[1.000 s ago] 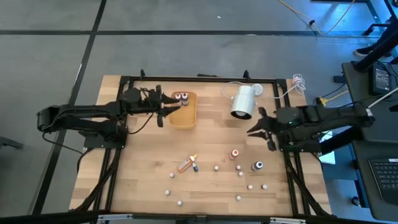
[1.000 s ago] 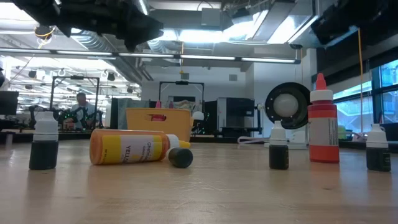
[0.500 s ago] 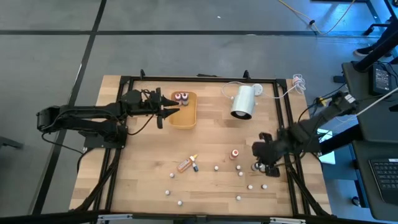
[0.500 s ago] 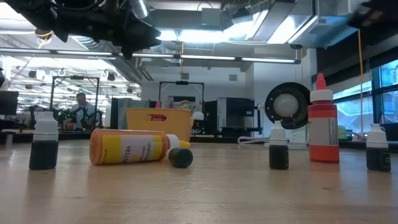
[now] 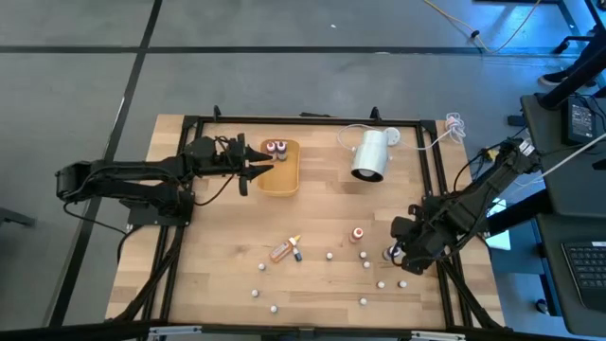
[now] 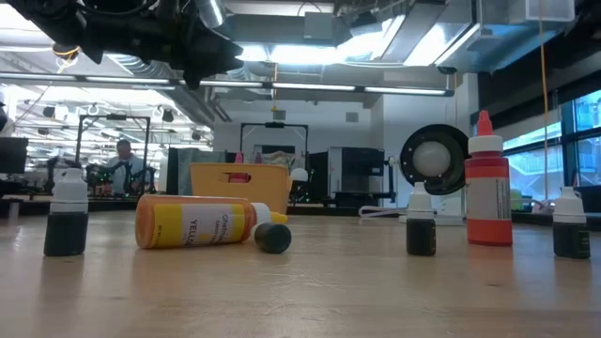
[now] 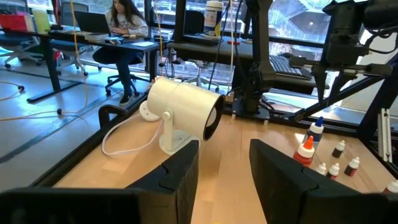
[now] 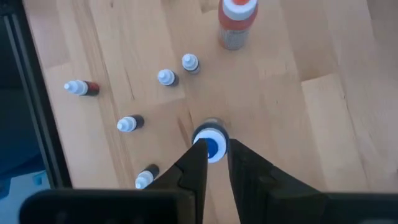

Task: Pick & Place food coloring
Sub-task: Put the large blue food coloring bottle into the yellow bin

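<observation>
The food coloring bottles stand scattered on the near right part of the table: a red bottle (image 5: 357, 234), an orange one (image 5: 281, 251) lying on its side, and several tiny white-capped ones (image 5: 366, 264). Two more stand in the orange tray (image 5: 280, 177). My right gripper (image 5: 398, 258) points down over a dark bottle with a blue-and-white cap (image 8: 210, 145). It is open by a narrow gap, a finger on each side of the cap. My left gripper (image 5: 258, 170) waits open at the tray's left edge. My right gripper comes at the blue-and-white cap (image 8: 214, 138) from above, pointing down, and its left finger (image 8: 194, 163) covers the cap's edge. I cannot tell whether the fingers touch it. The bottle stands upright on the table.
A large white cylinder (image 5: 369, 156) lies at the far right with its cord. Tiny bottles (image 8: 166, 77) (image 8: 129, 123) stand close around the right gripper, and the red bottle (image 8: 236, 18) is just beyond. Black frame rails border the table. Bare wood lies at the near left.
My right gripper has swung from beside the white cylinder toward the table's near edge. It has tipped over to point down and dropped over the blue-capped bottle. No bottle has moved.
</observation>
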